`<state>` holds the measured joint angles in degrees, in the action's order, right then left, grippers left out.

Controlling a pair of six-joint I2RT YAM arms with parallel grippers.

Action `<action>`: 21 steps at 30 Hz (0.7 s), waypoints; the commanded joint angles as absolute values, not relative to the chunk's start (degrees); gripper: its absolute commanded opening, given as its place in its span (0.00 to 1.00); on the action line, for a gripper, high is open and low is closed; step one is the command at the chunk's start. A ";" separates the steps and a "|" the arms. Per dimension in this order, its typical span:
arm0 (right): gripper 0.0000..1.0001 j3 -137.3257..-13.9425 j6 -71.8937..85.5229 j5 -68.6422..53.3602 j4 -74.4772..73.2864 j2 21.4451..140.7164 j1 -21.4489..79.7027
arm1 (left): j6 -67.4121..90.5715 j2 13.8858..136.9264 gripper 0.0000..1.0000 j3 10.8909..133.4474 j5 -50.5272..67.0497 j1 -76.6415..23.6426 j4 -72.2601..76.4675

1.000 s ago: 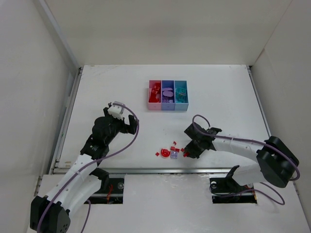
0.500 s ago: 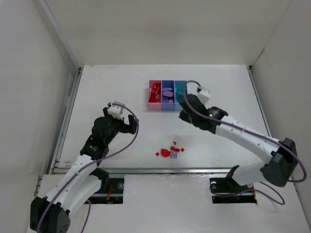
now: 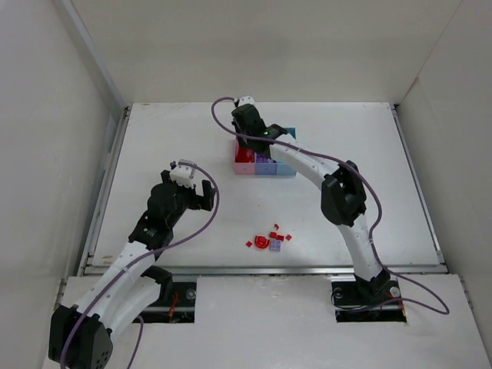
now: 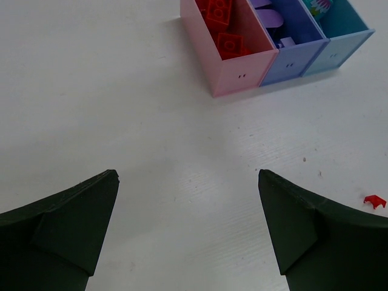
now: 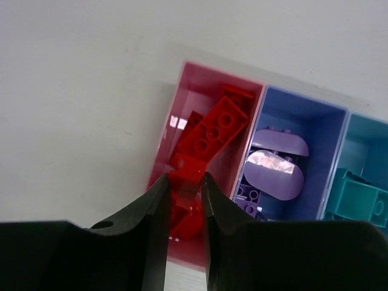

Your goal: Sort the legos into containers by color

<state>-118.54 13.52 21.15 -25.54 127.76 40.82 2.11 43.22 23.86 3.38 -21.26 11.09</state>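
Note:
Three joined containers stand at the table's back middle: a pink bin (image 3: 239,165), a purple-blue bin (image 3: 266,167) and a light blue bin (image 3: 287,160). My right gripper (image 3: 246,143) hangs over the pink bin (image 5: 162,142), shut on a small red lego (image 5: 189,171). Red bricks (image 5: 215,130) lie in that bin, lilac pieces (image 5: 273,163) in the purple-blue one and teal pieces (image 5: 357,200) in the light blue one. Several loose red legos (image 3: 265,241) and a lilac one (image 3: 275,245) lie near the front edge. My left gripper (image 3: 201,197) is open and empty (image 4: 188,182) over bare table.
White walls enclose the table on three sides. A metal rail (image 3: 261,270) runs along the front edge. In the left wrist view the bins (image 4: 239,70) lie ahead to the right and one tiny red piece (image 4: 374,200) sits at the far right.
My right arm has swung from the loose pile near the front edge up and across to the pink bin, carrying a red piece. The left arm has stayed where it was.

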 commanded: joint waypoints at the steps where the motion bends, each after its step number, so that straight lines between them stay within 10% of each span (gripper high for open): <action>1: 0.07 -122.08 9.32 20.99 -26.10 127.35 41.13 | 1.41 43.59 0.99 23.47 2.46 -20.22 13.27; 5: 0.13 -122.08 9.32 23.29 -25.49 127.88 41.13 | 1.41 44.73 0.99 23.47 2.46 -19.69 13.79; 10: 0.79 -122.08 8.17 18.81 -27.24 127.88 41.13 | 1.41 45.26 0.99 23.47 1.93 -19.69 13.80; 21: 0.85 -105.67 9.93 18.12 -32.86 109.18 41.13 | 1.41 44.74 0.99 23.47 2.46 -19.69 13.80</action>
